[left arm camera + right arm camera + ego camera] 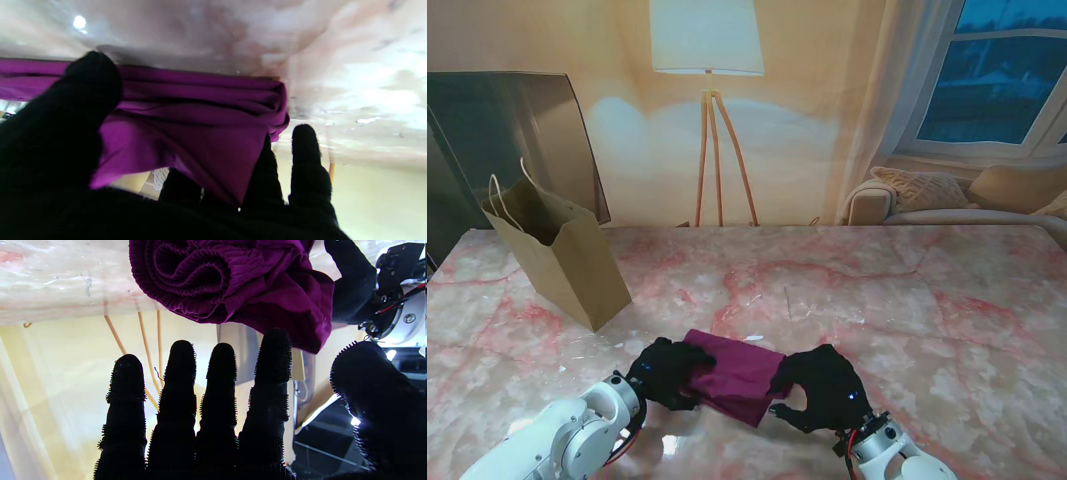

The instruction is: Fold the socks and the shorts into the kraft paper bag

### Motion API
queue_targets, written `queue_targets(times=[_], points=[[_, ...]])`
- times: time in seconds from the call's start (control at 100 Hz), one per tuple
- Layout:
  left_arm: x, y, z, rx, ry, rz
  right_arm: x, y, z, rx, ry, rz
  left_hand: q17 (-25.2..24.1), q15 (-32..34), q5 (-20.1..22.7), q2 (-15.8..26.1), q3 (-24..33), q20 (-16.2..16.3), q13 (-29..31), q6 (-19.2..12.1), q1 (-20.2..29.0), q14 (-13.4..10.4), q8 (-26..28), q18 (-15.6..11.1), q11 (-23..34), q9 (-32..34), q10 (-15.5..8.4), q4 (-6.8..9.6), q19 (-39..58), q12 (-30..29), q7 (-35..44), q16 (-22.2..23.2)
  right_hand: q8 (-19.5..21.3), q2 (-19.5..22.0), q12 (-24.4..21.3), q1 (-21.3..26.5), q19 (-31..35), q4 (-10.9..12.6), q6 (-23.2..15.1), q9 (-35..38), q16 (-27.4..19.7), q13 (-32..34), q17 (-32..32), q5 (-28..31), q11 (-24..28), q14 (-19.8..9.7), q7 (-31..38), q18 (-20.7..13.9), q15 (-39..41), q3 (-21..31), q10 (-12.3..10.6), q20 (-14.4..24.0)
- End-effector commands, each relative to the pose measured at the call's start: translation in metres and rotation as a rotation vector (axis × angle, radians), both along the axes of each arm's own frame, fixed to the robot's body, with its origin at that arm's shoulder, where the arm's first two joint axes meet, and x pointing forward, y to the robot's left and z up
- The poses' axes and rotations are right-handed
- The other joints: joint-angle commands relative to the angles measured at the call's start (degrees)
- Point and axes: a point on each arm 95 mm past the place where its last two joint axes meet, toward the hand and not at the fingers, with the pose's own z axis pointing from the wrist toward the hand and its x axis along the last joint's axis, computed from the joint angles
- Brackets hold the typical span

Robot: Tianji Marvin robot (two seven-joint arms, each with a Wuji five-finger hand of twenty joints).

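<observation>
Stand view: left hand (665,372) grips shorts (735,376), right hand (822,385) spread

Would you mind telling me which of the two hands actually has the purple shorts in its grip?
The left hand: its thumb and fingers close on the shorts. The right hand sits at their other edge with fingers straight and spread, holding nothing.

Marble table (907,300), floor lamp (708,60), sofa (947,195)
</observation>
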Motion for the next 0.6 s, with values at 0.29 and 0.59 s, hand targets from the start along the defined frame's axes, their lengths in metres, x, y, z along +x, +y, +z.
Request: queue_targets(times=[0.29,0.59], points=[[-0.001,0.001,-0.025,0.101,-0.049,-0.021,-0.001,0.003,-0.005,0.023,0.008,0.003,9.3,9.7,4.7,4.7,6.3,-0.6,15.5,-4.0,14.6,-1.0,5.8,-3.6,7.5,11.3,-2.3,2.2,12.6,5.4,11.9,5.0,1.1,0.7,-0.2,-0.3,-0.8,2.4,0.4,-1.2,-0.9,-1.6,-0.8,-0.7,-0.4,0.1,-1.1,0.7,-0.9,-0.3,0.2,1.2],[0.005,0.001,-0.029,0.049,-0.114,-0.006,0.0,0.002,-0.007,0.034,0.018,0.0,12.8,18.0,20.6,14.5,-5.4,-0.5,26.3,-15.4,27.8,1.0,6.6,0.6,4.6,34.8,-4.9,-3.72,19.9,18.3,35.5,8.3,0.7,2.2,-0.2,-0.4,-0.7,2.0,0.3,-1.1,-0.8,-1.6,-0.8,-0.6,-0.4,0.1,-1.1,0.8,-0.8,-1.1,0.3,1.3]])
